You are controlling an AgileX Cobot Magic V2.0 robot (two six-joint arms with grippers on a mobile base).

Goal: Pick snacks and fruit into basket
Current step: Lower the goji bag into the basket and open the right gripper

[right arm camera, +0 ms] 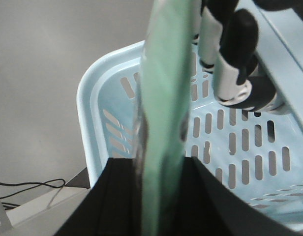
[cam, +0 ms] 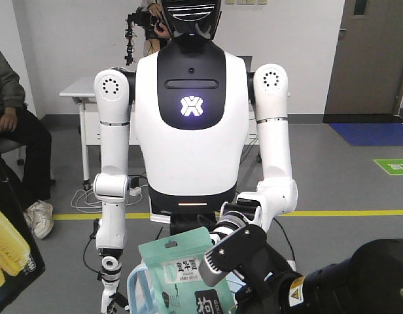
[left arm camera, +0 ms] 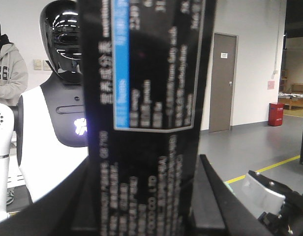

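Mint-green pouch (right arm camera: 161, 123) pinched edge-on in right gripper (right arm camera: 159, 164), jaws closed on it, hanging over light blue basket (right arm camera: 97, 98) near rim corner. Left gripper (left arm camera: 145, 164) clamps black-and-blue box (left arm camera: 146, 98) upright, well left of basket.

Grey floor (cam: 332, 176); yellow tape line (cam: 358, 212) runs across it; white cables (cam: 84, 196) lie under the table (cam: 77, 91); blue mat (cam: 375, 133) far right.

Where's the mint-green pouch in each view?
Front: bottom centre, mint-green pouch face-on, overlapping the light blue basket.
Left wrist: not in it.
Right wrist: centre, edge-on, between the right gripper fingers.
Shared landmark: the basket, in front and right wrist views.
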